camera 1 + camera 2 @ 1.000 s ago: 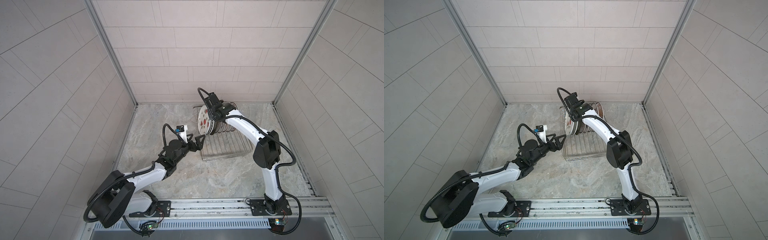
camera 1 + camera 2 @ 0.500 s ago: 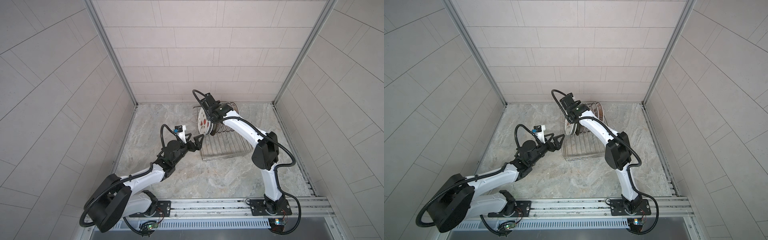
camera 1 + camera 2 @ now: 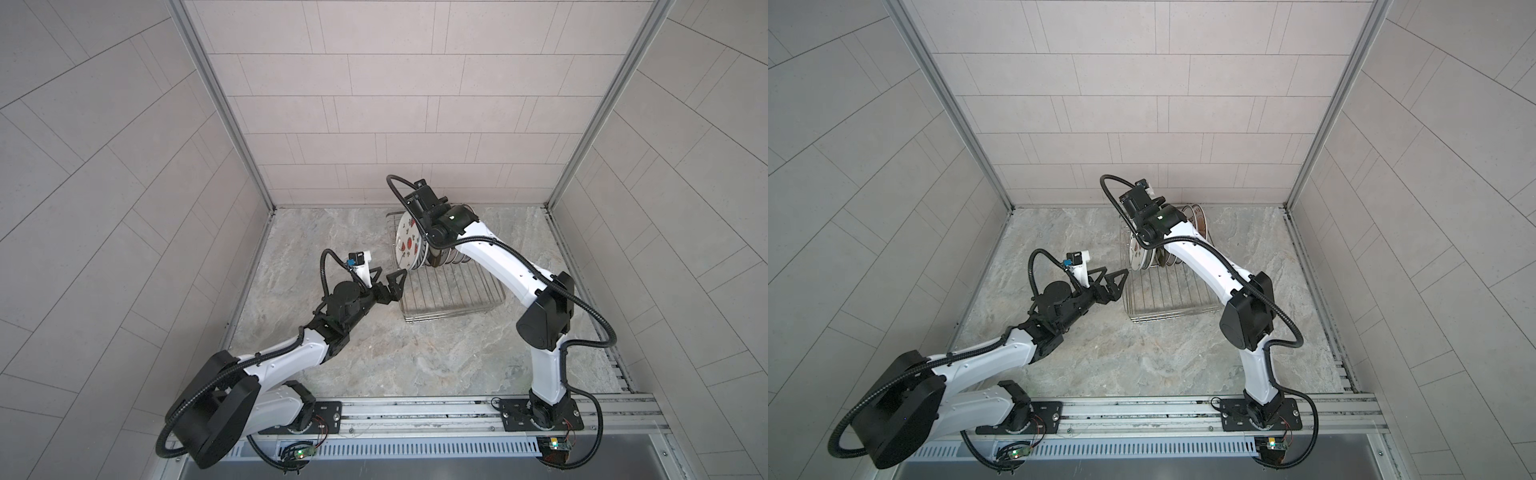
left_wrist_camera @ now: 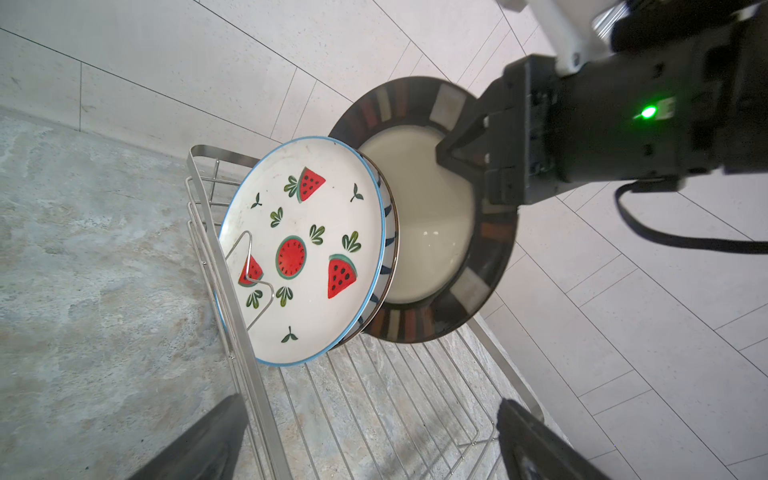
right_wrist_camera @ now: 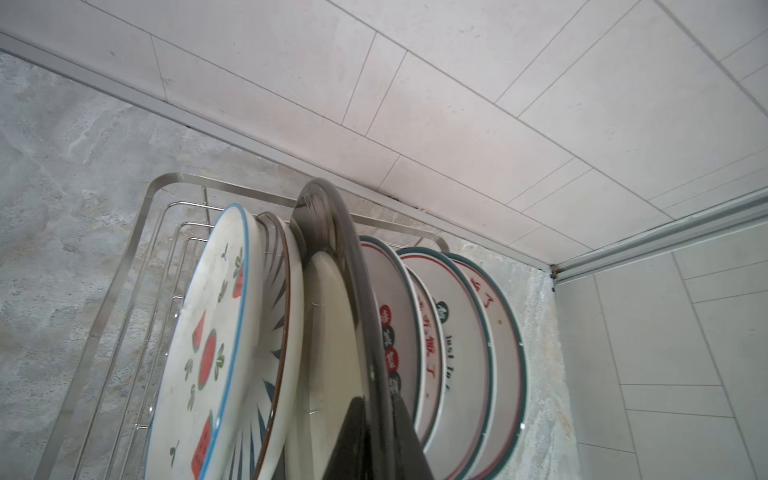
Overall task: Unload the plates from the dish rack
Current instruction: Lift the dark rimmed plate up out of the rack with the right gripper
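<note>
Plates (image 4: pixel 299 249), round and ceramic, stand on edge in one silver wire dish rack (image 3: pixel 453 299) on the grey stone bench (image 3: pixel 332 232); I count seven. My right pincer (image 5: pixel 380 415) pinches the dark-rimmed cream plate (image 4: pixel 419 232) at its rim. My left pincer (image 3: pixel 390 272) hangs spread just beside the rack.

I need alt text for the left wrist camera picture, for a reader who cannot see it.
The right gripper is shut on the rim of a dark-rimmed plate upright in a wire dish rack. A watermelon plate stands in front of it. The left gripper is open in the foreground.
</note>
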You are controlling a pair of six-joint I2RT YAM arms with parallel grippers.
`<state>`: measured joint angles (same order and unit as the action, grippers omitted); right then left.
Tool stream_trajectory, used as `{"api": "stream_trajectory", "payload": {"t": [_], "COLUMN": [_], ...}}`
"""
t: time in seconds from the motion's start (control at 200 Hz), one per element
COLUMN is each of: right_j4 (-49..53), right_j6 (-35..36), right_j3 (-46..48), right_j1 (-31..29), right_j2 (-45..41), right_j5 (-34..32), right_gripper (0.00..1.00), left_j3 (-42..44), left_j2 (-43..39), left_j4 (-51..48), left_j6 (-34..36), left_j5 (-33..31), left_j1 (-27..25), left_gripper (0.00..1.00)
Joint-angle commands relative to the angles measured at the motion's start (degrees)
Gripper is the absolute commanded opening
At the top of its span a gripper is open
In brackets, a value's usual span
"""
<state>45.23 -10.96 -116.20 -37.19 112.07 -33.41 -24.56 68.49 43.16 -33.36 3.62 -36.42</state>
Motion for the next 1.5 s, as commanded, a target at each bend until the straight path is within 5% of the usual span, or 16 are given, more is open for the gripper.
{"api": "stream_trajectory", "payload": {"t": [0.0, 0.56, 0.916, 1.061, 1.326, 1.496], "right_j4": [-3.51, -15.48, -23.31, -29.49, -42.45, -51.14], "right_j6": [0.77, -1.26, -12.98, -20.83, -32.78, -39.4], "right_j3": [1.11, 23.31, 40.48, 46.93, 55.65, 59.84], "right_j1": [-0.87, 0.93, 14.93, 22.98, 23.9, 23.74], "right_j2": [-7.49, -31.48, -49.77, -53.91, -55.16, -54.18], "right_j5": [-5.55, 0.96, 28.34, 44.67, 58.28, 63.48], "right_gripper": [0.0, 0.0, 0.0, 0.0, 0.0, 0.0], "left_j3": [1.0, -0.64, -2.16, -2.4, -0.21, 1.99], "left_j2": [-2.5, -7.49, -5.53, -5.98, -6.71, -10.03], "left_j4": [0.32, -5.81, -3.85, -2.96, 2.9, 2.4], "left_j6": [1.34, 0.94, -2.01, -1.83, -7.86, -16.01], "left_j5": [-0.39, 1.83, 3.84, 2.81, 4.47, -0.21], "left_j1": [-0.23, -0.3, -2.68, -4.33, -5.15, -6.2], "left_gripper": [1.0, 1.0, 1.0, 1.0, 1.0, 1.0]}}
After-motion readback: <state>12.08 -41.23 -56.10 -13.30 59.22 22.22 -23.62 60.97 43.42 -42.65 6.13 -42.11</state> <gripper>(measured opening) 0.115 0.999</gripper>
